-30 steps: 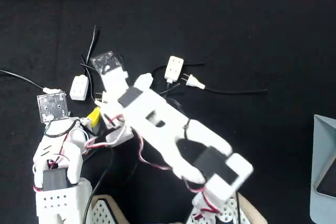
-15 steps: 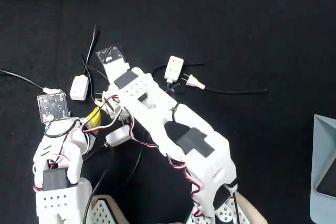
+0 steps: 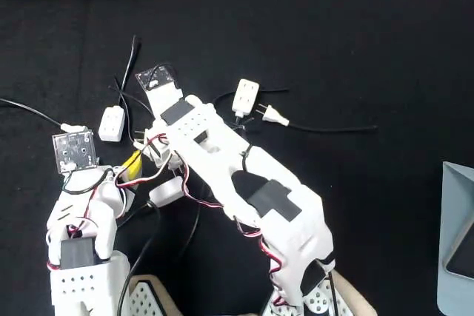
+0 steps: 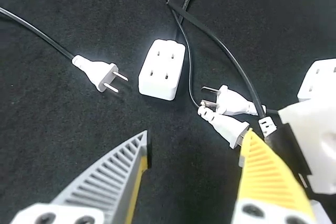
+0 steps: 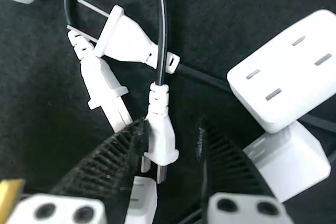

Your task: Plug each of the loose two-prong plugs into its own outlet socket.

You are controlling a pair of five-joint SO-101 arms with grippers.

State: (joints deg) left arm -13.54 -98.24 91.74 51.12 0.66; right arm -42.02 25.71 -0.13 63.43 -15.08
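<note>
At the high view's left, a white 2-prong plug (image 3: 71, 128) lies loose beside a white rectangular outlet block (image 3: 111, 123). The left tool (image 4: 191, 166) is held spread near them. The right tool (image 5: 169, 128) is spread around a 2nd white plug (image 5: 160, 129), which is not pinched. Further right, a 2nd outlet block (image 3: 245, 97) and a 3rd plug (image 3: 274, 115) lie unjoined. No plug is judged seated yet.

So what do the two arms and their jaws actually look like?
Both arms are white plastic shells with black motor blocks and loose red, white and black wires. The left arm has a perforated base and ribbed jaws, one grey, one yellow. The right arm has ribbed black jaws. Each wrist carries a small square board.
</note>
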